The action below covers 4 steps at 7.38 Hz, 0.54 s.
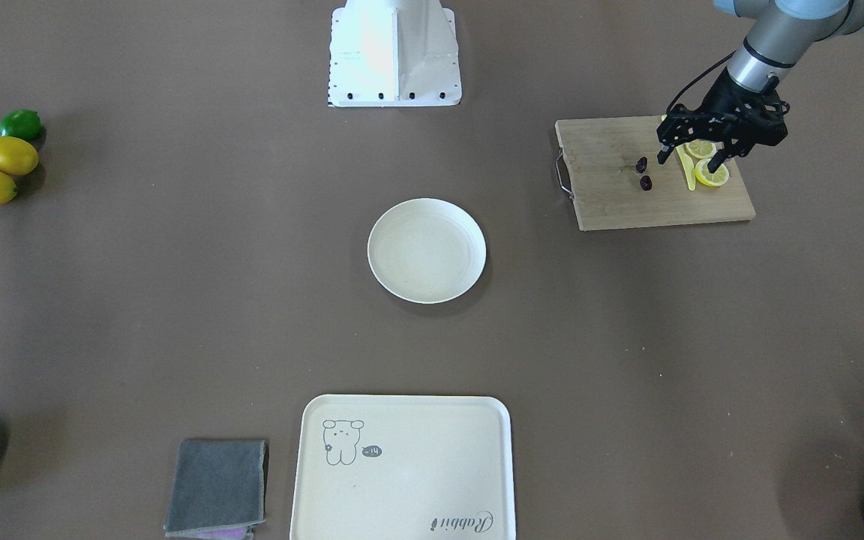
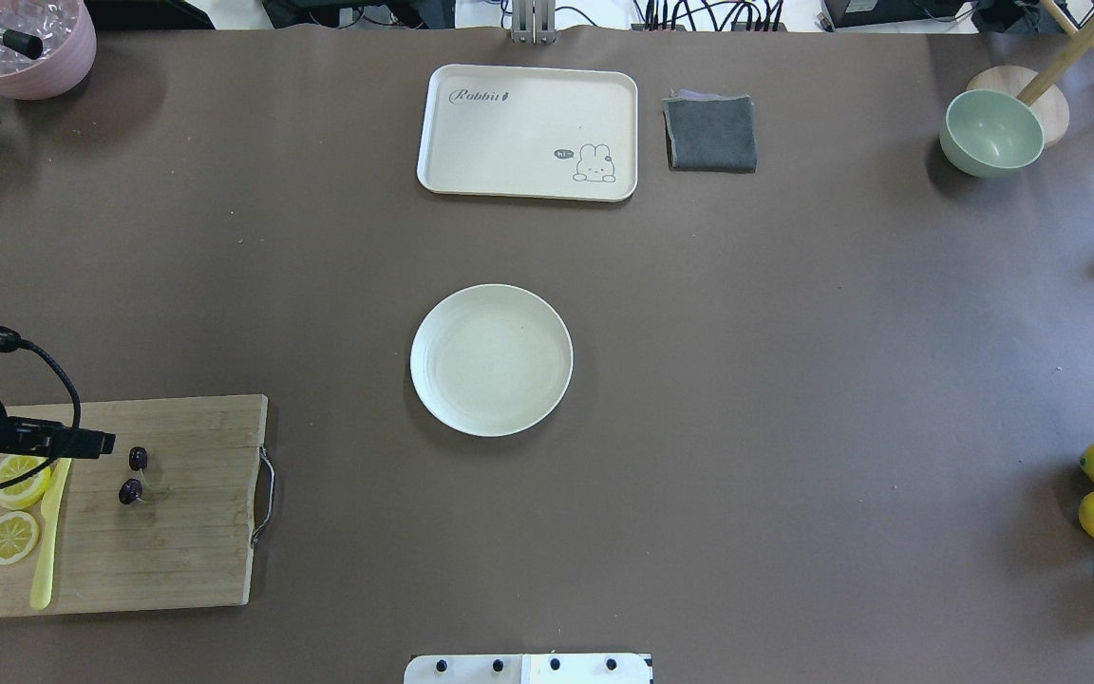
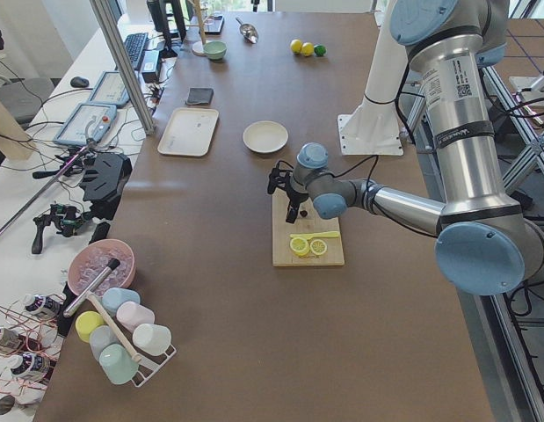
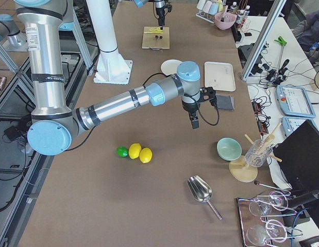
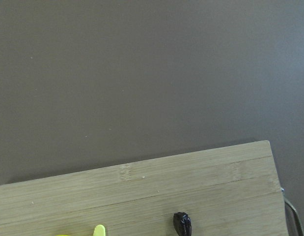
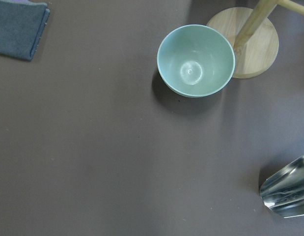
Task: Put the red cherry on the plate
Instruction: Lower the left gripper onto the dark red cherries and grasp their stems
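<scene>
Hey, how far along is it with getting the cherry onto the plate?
Nothing looks done yet: the plate is bare and the red cherry lies on the cutting board. In hand: the left tool hangs open above the board, over the lemon slices beside the cherry. Left: grasp it, carry it, set it on the plate.

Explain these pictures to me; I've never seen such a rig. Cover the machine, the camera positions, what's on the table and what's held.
Two robot arms with two-finger grippers work at a table. Two cameras look down from above, two from the table's ends, one rides each wrist. The left gripper hangs open over a cutting board, holding nothing. Two red cherries and lemon slices lie on that board; the plate sits empty mid-table. A tray, grey cloth and whole lemons lie around. The right gripper is open and empty.
</scene>
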Motion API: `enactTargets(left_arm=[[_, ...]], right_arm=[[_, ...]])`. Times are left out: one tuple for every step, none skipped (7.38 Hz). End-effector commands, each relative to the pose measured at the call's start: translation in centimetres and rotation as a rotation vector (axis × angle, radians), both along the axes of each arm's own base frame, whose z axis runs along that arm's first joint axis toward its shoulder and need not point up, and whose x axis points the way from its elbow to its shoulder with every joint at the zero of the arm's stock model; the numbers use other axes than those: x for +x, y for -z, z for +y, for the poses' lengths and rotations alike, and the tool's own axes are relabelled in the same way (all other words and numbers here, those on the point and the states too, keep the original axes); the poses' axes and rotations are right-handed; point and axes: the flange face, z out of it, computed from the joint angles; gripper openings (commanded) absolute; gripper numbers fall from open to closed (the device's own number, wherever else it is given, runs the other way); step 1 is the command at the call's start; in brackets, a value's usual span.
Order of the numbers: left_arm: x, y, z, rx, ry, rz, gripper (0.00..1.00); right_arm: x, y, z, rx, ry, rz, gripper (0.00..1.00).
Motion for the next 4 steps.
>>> enactTargets(left_arm=[[3.4, -0.3, 2.2, 0.011, -0.031, 0.002, 0.78], [4.2, -0.1, 3.0, 0.025, -0.050, 0.008, 0.66], [4.6, -0.3, 3.4, 0.024, -0.063, 0.005, 0.56], [4.6, -0.6, 3.5, 0.023, -0.064, -0.001, 0.51]], right_arm=[[0.8, -0.8, 0.6, 0.000, 0.001, 0.005, 1.00], [0.8, -1.0, 0.6, -0.003, -0.001, 0.005, 1.00], [0.9, -1.0, 0.6, -0.003, -0.002, 0.005, 1.00], [0.8, -1.0, 0.6, -0.004, -0.002, 0.005, 1.00]])
